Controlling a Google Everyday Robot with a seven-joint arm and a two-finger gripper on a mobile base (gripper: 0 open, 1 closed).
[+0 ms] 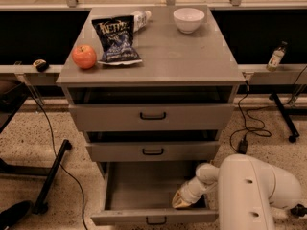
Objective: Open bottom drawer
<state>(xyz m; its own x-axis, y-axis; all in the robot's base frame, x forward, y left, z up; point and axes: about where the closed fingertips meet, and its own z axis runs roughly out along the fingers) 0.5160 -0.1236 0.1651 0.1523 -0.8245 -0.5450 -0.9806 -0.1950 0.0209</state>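
Note:
The bottom drawer of the grey cabinet is pulled out, showing its plain grey tray interior and a small black handle on its slim front. My gripper reaches down from the white arm at the right and sits inside the drawer's right front corner, just behind the front panel. The middle drawer and top drawer stand slightly pulled out above it.
On the cabinet top lie a red apple, a dark chip bag, a bottle and a white bowl. A small bottle stands on the ledge at right. Cables and a black stand leg lie on the floor.

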